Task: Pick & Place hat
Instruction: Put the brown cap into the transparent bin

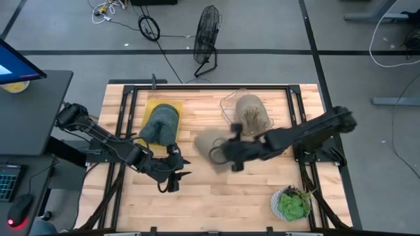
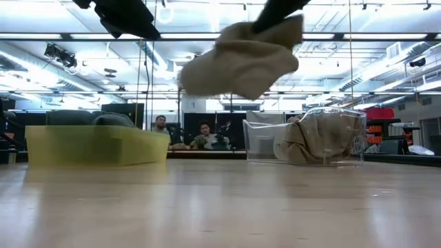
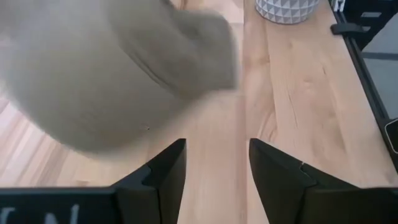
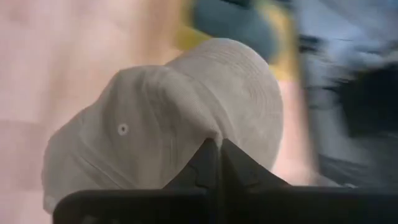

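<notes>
The right gripper is pinching a beige hat, its two dark fingers pressed together on a fold of the cloth. It is holding the hat up off the table, over the middle of the surface; in the low view the hat is hanging clear of the wood. No brand or label is showing on the hat, only a small stitched eyelet on its crown.

The left gripper is hovering just beside the hat toward the near edge, its fingers spread apart and holding nothing. A few white letters are showing on its body, too cut off to read.

Behind the hat, toward the far edge, a clear plastic bin is holding another beige hat. Toward the far left corner a yellow bin is carrying a dark green hat. A potted plant is sitting near the near right corner. Beyond the table, two people are sitting in the room.
</notes>
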